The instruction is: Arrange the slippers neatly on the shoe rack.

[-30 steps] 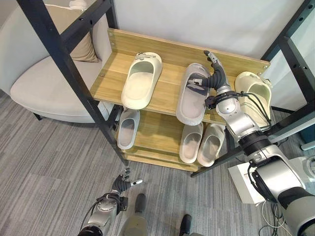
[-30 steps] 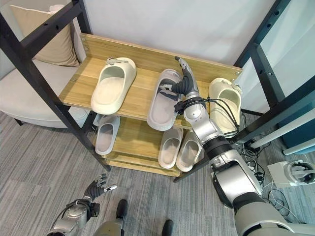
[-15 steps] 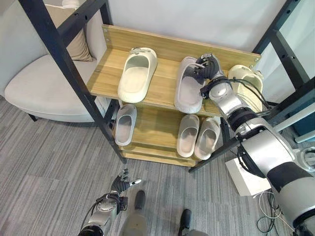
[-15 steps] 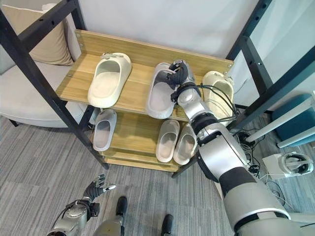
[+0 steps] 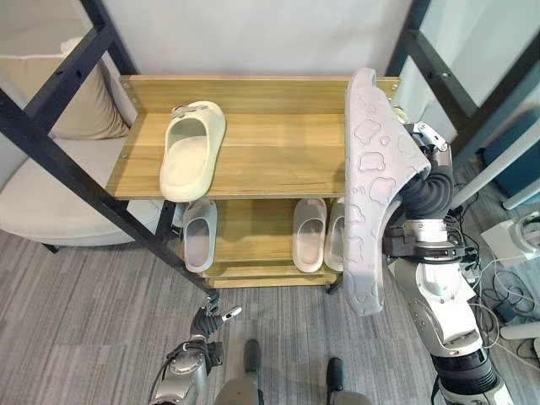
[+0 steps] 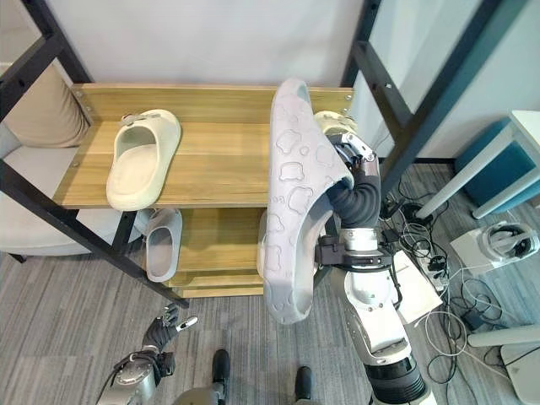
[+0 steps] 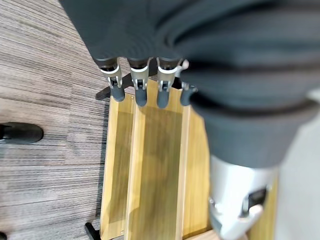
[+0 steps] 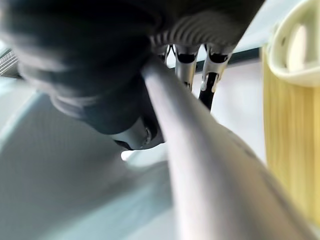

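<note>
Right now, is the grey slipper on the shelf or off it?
Off. The right hand holds the grey slipper up on edge, sole facing the camera, in front of the shoe rack.

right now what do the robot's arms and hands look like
Both arms are silver-grey metal with black joint rings. The right hand and left hand have dark ribbed covers over the wrist and back. Fingers are silver with dark tips. Thin black cables run along the right forearm.
</note>
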Motion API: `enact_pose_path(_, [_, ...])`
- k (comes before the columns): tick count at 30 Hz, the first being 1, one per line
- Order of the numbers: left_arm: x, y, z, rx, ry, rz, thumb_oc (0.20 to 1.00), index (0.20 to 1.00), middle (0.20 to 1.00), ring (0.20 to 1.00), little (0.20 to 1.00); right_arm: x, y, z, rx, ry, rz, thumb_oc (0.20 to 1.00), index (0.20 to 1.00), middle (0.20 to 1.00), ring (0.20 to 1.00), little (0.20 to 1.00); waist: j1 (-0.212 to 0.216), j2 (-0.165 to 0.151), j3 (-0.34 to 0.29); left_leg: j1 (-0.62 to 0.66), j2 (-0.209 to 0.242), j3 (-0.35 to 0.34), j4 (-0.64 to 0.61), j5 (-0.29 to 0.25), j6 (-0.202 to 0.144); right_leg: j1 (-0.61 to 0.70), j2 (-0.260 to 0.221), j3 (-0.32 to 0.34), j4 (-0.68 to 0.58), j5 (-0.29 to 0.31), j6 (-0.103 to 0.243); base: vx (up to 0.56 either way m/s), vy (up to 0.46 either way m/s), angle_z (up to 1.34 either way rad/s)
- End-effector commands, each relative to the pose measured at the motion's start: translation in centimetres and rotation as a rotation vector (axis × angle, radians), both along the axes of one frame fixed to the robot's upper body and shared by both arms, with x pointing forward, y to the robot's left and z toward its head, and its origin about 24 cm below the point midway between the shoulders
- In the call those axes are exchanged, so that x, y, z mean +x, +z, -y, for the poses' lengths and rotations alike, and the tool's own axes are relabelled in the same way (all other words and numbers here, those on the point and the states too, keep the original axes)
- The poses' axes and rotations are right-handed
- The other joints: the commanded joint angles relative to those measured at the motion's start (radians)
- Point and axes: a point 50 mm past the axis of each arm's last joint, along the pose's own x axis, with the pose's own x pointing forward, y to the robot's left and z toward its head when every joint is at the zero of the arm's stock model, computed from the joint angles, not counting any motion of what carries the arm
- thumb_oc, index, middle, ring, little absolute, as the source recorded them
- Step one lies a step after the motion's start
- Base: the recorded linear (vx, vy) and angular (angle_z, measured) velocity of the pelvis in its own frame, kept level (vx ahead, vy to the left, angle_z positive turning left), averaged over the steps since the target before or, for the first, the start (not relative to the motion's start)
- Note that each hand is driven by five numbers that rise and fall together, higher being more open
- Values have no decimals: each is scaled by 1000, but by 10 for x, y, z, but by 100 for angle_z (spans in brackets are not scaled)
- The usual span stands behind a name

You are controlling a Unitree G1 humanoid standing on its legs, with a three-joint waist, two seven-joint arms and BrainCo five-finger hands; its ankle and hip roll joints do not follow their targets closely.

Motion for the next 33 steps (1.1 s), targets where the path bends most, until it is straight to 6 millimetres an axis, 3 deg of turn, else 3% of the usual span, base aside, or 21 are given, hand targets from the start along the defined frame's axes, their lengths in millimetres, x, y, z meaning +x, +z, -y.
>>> enact_pose_path(1, [26,12,-15,100,-83,49,1000,1000,1000,1000,1000,6,35,-38,-72,427,202,200,200,200,200,200,47,-58,15,30,31,-54,34,-83,-20,47,-56,-13,3,-37,69,-29,-41,4])
enact_pose_path(2, [25,11,-13,95,-103,48,1000,1000,1000,1000,1000,1,11,-62,-112,621,93,200,200,200,200,200,50,-54,13,33,32,-57,29,-78,-24,53,-56,-21,6,-40,67,-42,-34,10])
enact_pose_path(4, [27,14,-12,99,-120,67,1000,1000,1000,1000,1000,1,-16,-78,-240,686,-11,200,200,200,200,200,58,-49,16,35,32,-65,23,-73,-27,63,-56,-33,11,-47,66,-88,-30,26])
enact_pose_path(5, [34,19,-12,115,-130,101,1000,1000,1000,1000,1000,9,-56,-90,-423,669,-129,200,200,200,200,200,73,-47,38,19,32,-85,30,-69,-29,52,-56,-47,41,-62,64,-150,-26,29])
enact_pose_path(7, [40,24,-12,123,-132,127,1000,1000,1000,1000,1000,23,-83,-90,-596,557,-192,200,200,200,200,200,82,-46,68,-17,29,-105,65,-74,-27,28,-59,-53,77,-73,61,-259,-46,50])
enact_pose_path(8, [52,32,-10,133,-135,172,1000,1000,1000,1000,1000,42,-98,-83,-746,383,-215,200,200,200,200,200,91,-44,119,-88,23,-128,139,-84,-27,-23,-65,-57,132,-85,57,-450,-87,45])
enact_pose_path(9, [66,46,-5,138,-141,246,1000,1000,1000,1000,1000,72,-93,-70,-892,113,-171,200,200,200,200,200,105,-30,167,-175,15,-160,222,-95,-28,-85,-74,-69,194,-99,51,-512,-75,26])
enact_pose_path(10, [77,61,-2,136,-141,322,1000,1000,1000,1000,1000,103,-73,-49,-948,-188,-127,200,200,200,200,200,119,-6,203,-241,2,-188,272,-102,-26,-143,-80,-76,248,-106,49,-343,-29,41])
enact_pose_path(11, [81,67,-1,136,-135,350,1000,1000,1000,1000,1000,113,-66,-42,-931,-287,-130,200,200,200,200,200,121,0,205,-270,-5,-194,291,-106,-23,-170,-83,-78,274,-112,47,-223,70,90])
enact_pose_path(12, [91,84,9,126,-167,435,1000,1000,1000,1000,1000,142,-27,-15,-938,-607,-73,200,200,200,200,200,137,21,229,-347,-21,-216,349,-124,-16,-243,-91,-72,345,-134,45,-104,97,83])
enact_pose_path(13, [94,88,14,117,-189,457,1000,1000,1000,1000,1000,148,-16,-9,-964,-677,-50,200,200,200,200,200,143,27,235,-370,-25,-220,364,-128,-15,-264,-93,-73,362,-138,45,-103,128,56])
enact_pose_path(14, [98,97,22,103,-229,496,1000,1000,1000,1000,1000,160,10,7,-959,-813,-25,200,200,200,200,200,156,37,250,-417,-36,-224,405,-145,-13,-301,-99,-70,404,-152,45,-39,85,0])
enact_pose_path(16, [101,104,30,98,-260,526,1000,1000,1000,1000,1000,168,36,20,-937,-908,-3,200,200,200,200,200,165,41,259,-466,-42,-226,443,-156,-10,-345,-104,-68,437,-156,44,-7,92,42])
enact_pose_path(17, [105,111,39,91,-296,557,1000,1000,1000,1000,1000,175,63,35,-947,-1008,16,200,200,200,200,200,179,42,286,-538,-47,-229,503,-178,-2,-405,-102,-59,483,-173,42,43,100,66])
enact_pose_path(24, [115,126,53,96,-340,619,1000,1000,1000,1000,1000,185,81,65,-949,-1147,-77,200,200,200,200,200,199,42,307,-587,-68,-246,537,-202,7,-418,-105,-84,490,-189,44,69,31,12])
enact_pose_path(33, [122,139,66,68,-366,669,1000,1000,1000,1000,1000,186,97,112,-929,-1292,-232,200,200,200,200,200,232,75,325,-653,-94,-257,552,-201,11,-471,-109,-107,517,-202,45,16,3,5])
